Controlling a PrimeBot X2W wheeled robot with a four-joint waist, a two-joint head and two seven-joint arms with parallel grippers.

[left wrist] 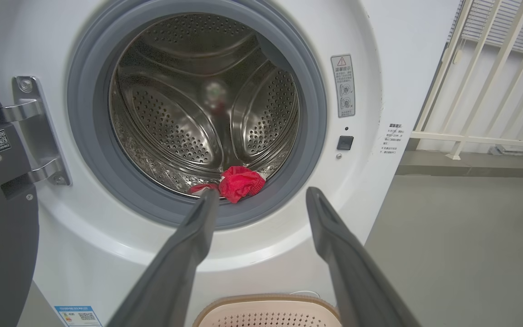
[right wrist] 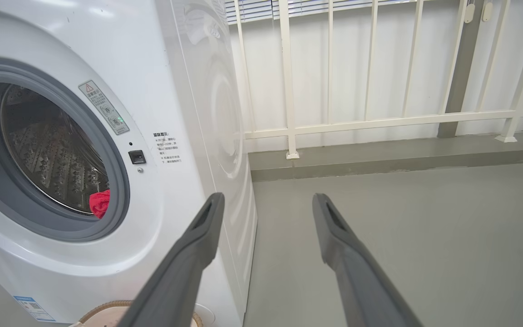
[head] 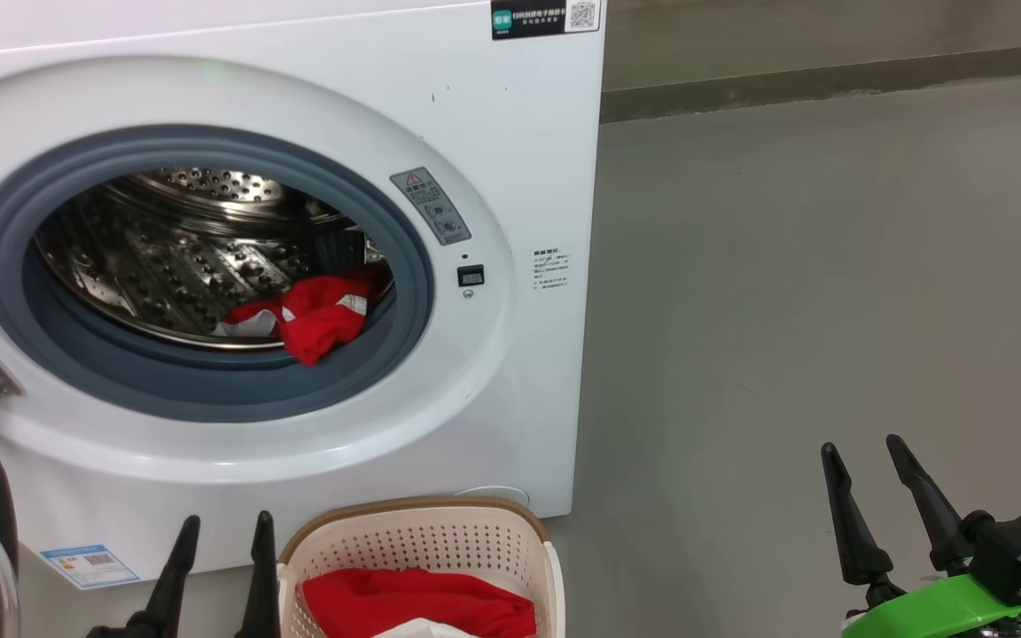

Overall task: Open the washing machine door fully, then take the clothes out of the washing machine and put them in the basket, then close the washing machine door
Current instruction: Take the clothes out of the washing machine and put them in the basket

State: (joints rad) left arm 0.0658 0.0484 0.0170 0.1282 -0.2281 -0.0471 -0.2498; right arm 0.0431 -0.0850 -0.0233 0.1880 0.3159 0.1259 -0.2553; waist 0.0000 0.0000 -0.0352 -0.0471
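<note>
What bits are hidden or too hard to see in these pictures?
Basket: head view, the bottom edge cuts it off, so its red clothes can't be counted.
Washing machine door: left wrist view, the left edge cuts most away.
Drum clothes: right wrist view, the grey ring hides most.
Printed label: head view, too small to read.

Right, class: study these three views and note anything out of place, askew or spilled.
One red garment droops over the drum's front lip onto the grey rubber ring of the washing machine, not fully inside. Nothing looks spilled or damaged.
</note>
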